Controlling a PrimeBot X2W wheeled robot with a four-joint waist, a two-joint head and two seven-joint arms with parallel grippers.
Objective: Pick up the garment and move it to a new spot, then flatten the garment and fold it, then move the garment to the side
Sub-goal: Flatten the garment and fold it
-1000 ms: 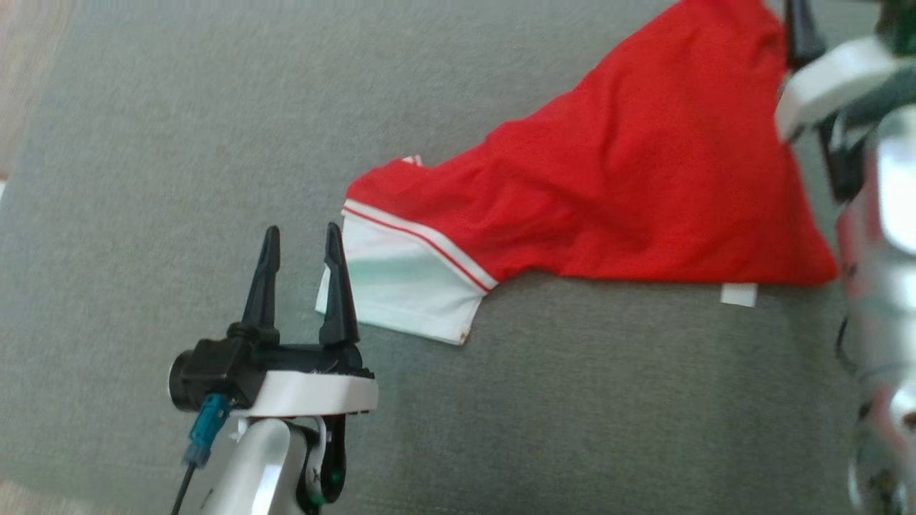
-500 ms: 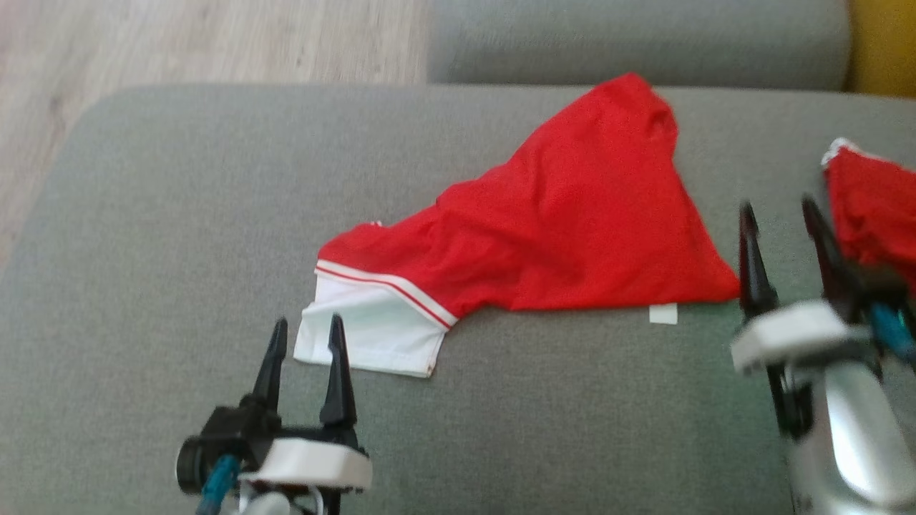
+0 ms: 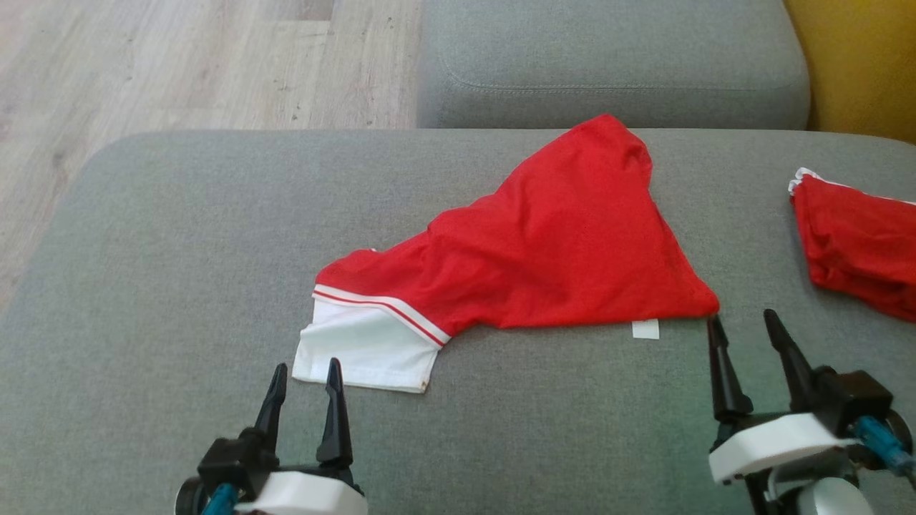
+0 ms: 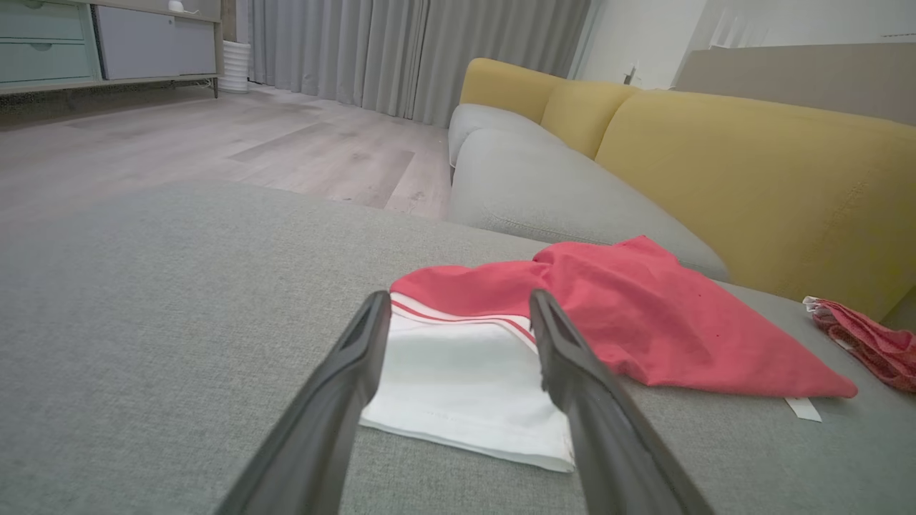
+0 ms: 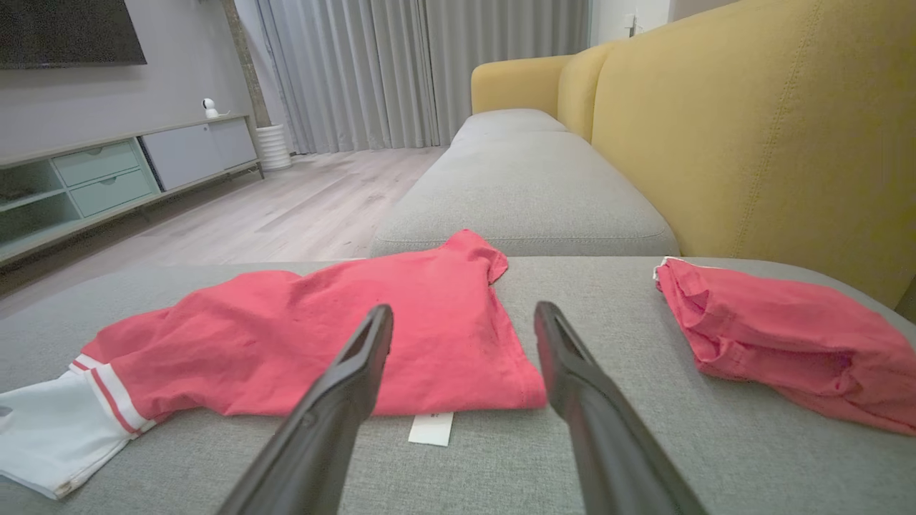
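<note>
My left fingers (image 3: 335, 422) open, empty, lower left of frame, just short of white end (image 3: 358, 350). My right fingers (image 3: 721, 379) open, empty, lower right, near hem corner (image 3: 705, 307). Garment (image 3: 544, 257) lies rumpled mid-frame on sofa cushion (image 3: 179, 286). Best: pinch both ends low, lift together.

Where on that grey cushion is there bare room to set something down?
Bare: the cushion left of the red garment, out to its rounded corner; the front strip between left gripper and right gripper; the gap before the second red cloth. Crowded: middle and far right.
</note>
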